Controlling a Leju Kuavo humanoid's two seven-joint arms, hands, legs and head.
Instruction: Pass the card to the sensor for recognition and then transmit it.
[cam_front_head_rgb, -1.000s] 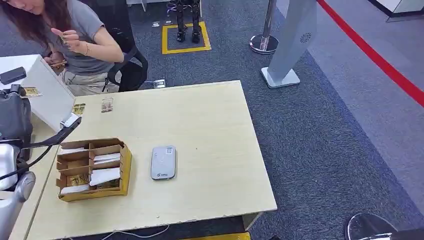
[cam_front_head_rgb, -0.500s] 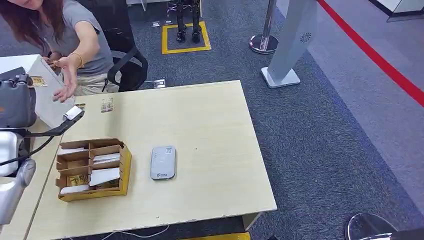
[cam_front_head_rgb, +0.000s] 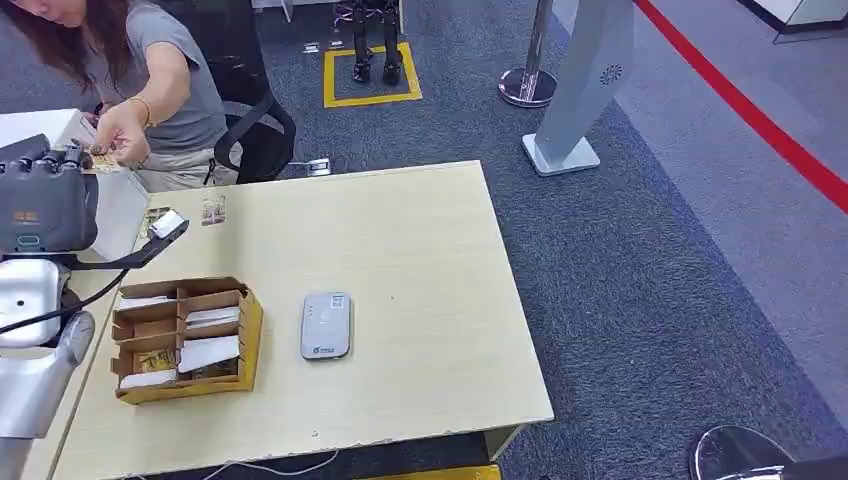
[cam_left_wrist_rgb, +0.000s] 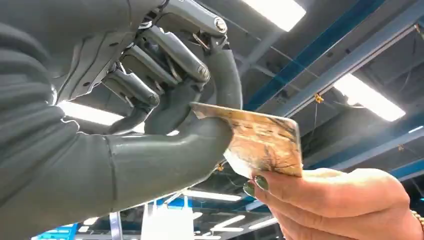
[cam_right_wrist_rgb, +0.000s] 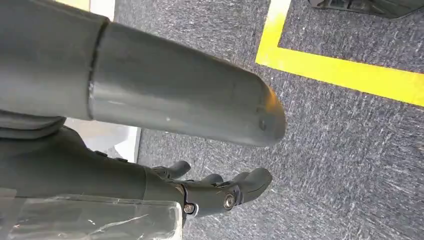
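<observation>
Head view: the left hand (cam_front_head_rgb: 45, 170) is raised toward a seated person's hand (cam_front_head_rgb: 122, 135); the grey rounded card sensor (cam_front_head_rgb: 326, 325) lies unattended on the pale wooden table (cam_front_head_rgb: 420, 300). Left wrist view: the gold patterned card (cam_left_wrist_rgb: 260, 140) is pinched by thumb and fingers (cam_left_wrist_rgb: 175, 50), the person's fingers also on it; handover step judged, release needed next. Right wrist view: the right hand (cam_right_wrist_rgb: 220, 192) hangs empty, fingers loosely apart, partly hidden.

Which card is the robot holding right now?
The card up in its left hand, which a person's hand also pinches. The other cards are in the card box or flat on the table.

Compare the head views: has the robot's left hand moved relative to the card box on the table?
Yes. The left hand has moved sideways, toward the person's hand.
</observation>
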